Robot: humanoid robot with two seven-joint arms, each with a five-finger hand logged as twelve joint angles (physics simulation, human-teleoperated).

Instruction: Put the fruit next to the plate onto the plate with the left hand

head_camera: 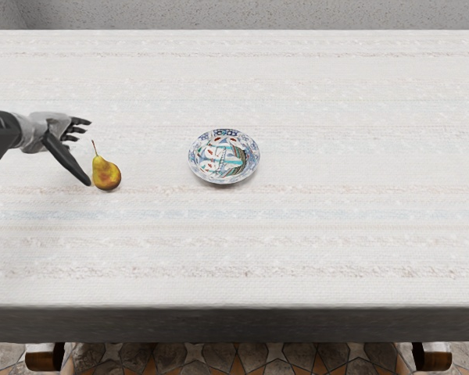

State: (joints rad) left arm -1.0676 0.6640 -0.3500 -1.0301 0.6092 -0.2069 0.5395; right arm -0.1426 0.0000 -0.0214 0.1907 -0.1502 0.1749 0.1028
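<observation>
Your left hand (62, 134) is hovering released just left of the pear (106, 174). It's looking light, firm and slippery, so you're wanting its broad belly, not the stem.

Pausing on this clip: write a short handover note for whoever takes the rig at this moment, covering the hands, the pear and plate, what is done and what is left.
Left hand: open, fingers spread, holding nothing. One dark finger points down to just left of the pear; contact cannot be told.
Right hand: not in view.
Pear: on the table, stem up, left of the plate and apart from it.
Plate: patterned, near the table's middle, nothing on it.
Done: left hand is at the pear.
Left: grasp the pear, lift it, carry it right, set it on the plate.
</observation>
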